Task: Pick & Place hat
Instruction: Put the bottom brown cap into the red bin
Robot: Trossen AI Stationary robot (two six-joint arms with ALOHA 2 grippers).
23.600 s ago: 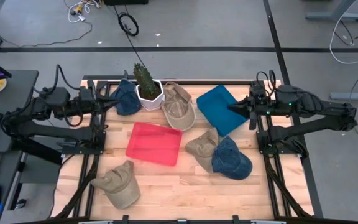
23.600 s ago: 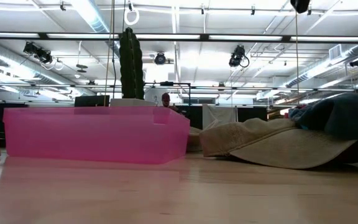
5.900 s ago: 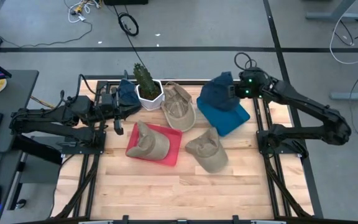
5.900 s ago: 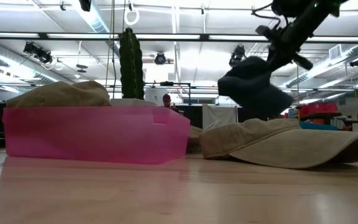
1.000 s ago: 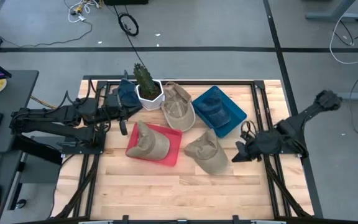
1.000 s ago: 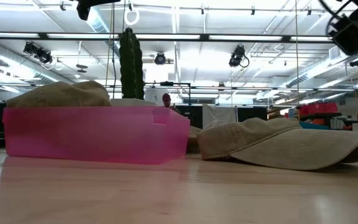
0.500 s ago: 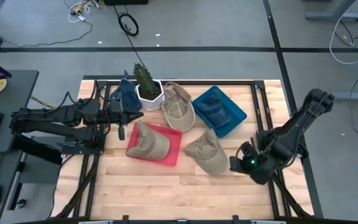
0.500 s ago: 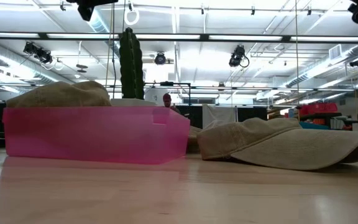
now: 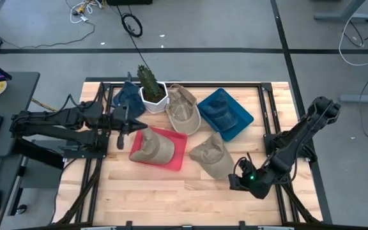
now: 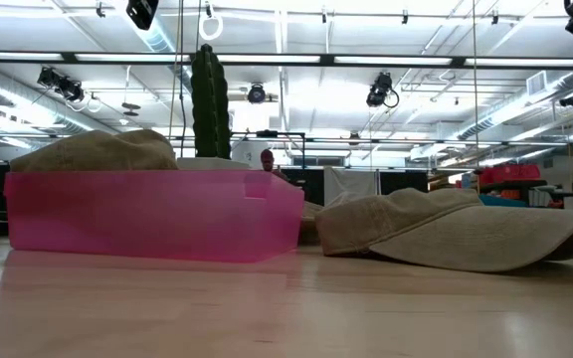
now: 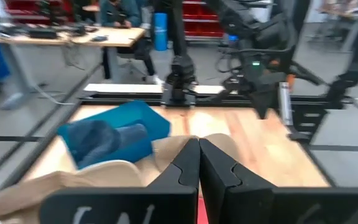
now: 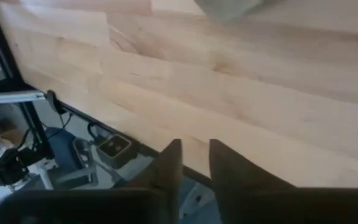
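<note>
Right pincer (image 9: 235, 182) sits low over bare worktop (image 9: 171, 198), lower right of the high view, just below the loose tan hat (image 9: 213, 155). Its fingers (image 12: 169, 163) stand slightly apart with a narrow gap, nothing held. Left pincer (image 9: 121, 128) is clenched, empty, at the pink tray's (image 9: 177, 156) upper-left edge. A tan hat (image 9: 152, 145) lies in the pink tray; blue hat (image 9: 221, 112) in the blue tray (image 9: 245, 121). Another tan hat (image 9: 183, 108) lies beside the cactus pot (image 9: 152, 89), and a dark blue hat (image 9: 128, 97) is left of the pot.
</note>
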